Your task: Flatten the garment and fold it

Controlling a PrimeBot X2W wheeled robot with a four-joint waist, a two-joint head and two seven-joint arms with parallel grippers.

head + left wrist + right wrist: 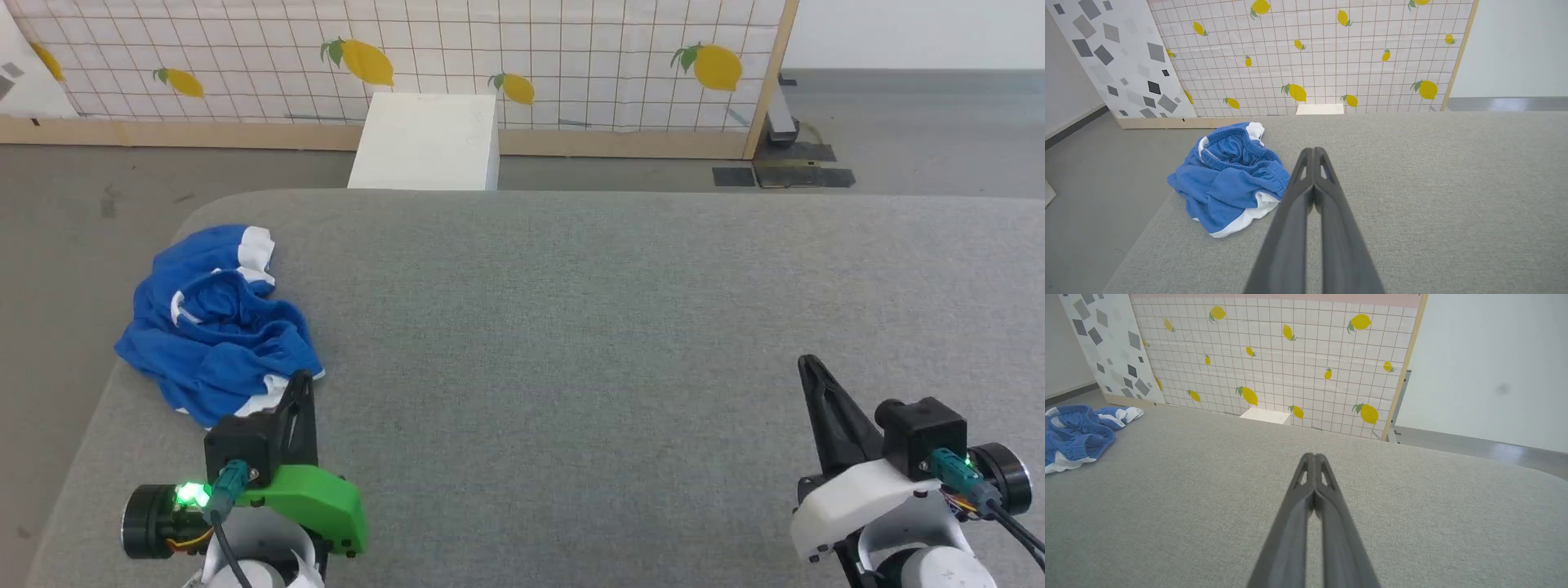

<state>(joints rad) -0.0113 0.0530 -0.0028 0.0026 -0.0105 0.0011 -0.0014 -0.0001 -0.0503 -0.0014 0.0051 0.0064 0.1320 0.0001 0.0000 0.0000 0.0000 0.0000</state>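
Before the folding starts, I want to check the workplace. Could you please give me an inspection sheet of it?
Surface: grey fabric-covered table, flat, with rounded corners.
Job's things: bright blue soft shorts with white trim, crumpled in a heap near the table's left edge, not yet flattened.
Clutter: nothing seen.
Grippers: left gripper shut, tip close to the shorts, contact unclear; right gripper shut, over bare table, far from the shorts.
Cables: left wrist cable and right wrist cable, teal plugs, both behind the fingers.
Surroundings: lemon-print tiled panel, white box, grey floor.
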